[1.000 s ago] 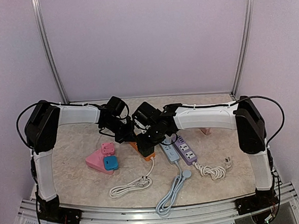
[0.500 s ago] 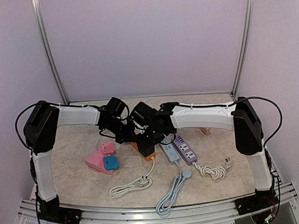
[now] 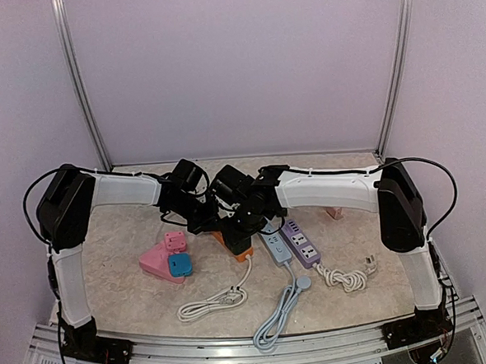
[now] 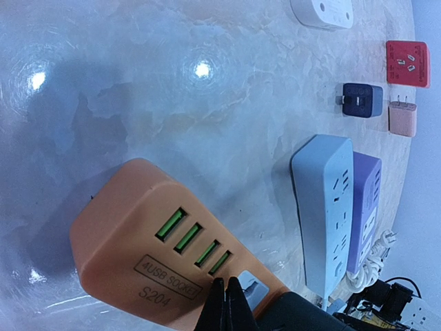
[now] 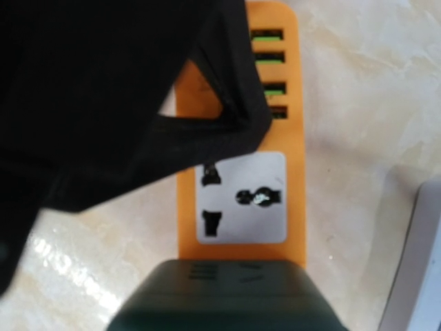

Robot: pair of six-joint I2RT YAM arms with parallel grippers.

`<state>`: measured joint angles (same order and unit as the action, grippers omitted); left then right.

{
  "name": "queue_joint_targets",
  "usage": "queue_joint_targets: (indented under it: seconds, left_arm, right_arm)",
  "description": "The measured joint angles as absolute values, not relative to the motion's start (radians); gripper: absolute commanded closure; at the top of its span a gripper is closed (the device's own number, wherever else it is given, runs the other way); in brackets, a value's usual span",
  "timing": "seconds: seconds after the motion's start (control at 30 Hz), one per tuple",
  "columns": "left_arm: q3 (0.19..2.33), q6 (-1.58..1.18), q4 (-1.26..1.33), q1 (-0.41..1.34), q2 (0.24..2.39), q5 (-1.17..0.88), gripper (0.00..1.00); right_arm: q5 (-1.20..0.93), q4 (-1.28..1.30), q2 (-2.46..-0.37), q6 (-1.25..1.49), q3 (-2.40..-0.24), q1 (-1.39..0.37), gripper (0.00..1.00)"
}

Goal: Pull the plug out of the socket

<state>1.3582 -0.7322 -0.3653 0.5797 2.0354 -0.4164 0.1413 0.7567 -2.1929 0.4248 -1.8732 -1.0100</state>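
Observation:
The orange socket strip [image 3: 237,242] lies mid-table; the left wrist view shows its green USB ports [image 4: 145,241] and the right wrist view shows its white socket face [image 5: 241,196]. A dark green plug [image 5: 227,296] sits at the strip's near end, filling the bottom of the right wrist view and hiding my right fingers; it also shows in the left wrist view [image 4: 306,314]. My right gripper [image 3: 247,221] is down on that plug. My left gripper [image 4: 227,303] is shut, with its tips pressed on the strip's top beside the USB ports. It also shows in the top view [image 3: 206,220].
A grey strip [image 3: 275,248] and a purple strip [image 3: 301,244] lie right of the orange one, with coiled white cables [image 3: 213,303] in front. Pink and blue adapters [image 3: 169,259] sit to the left. Navy [image 4: 362,100], red [image 4: 406,63] and pink [image 4: 403,118] adapters lie farther back.
The right arm has shifted slightly left over the orange strip. The left gripper has stayed on the strip.

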Motion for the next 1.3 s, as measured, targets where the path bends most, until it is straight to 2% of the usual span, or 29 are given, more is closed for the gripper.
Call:
queue_joint_targets:
  seconds: [0.53,0.9,1.3]
  left_arm:
    - [1.36,-0.733,-0.367,0.58,2.038,-0.416,1.0]
    - [1.361,-0.736,-0.354,0.593,2.048,-0.418,1.0]
    - [1.363,-0.736,-0.356,0.595,2.051,-0.418,1.0]
  right_arm:
    - [0.204,0.776,-2.21,0.413,-1.894,-1.042,0.8]
    - [0.088,0.654,-2.114,0.413,-1.735,-0.976,0.8]
    - [0.182,0.69,-2.101,0.397,-1.813,-1.02,0.8]
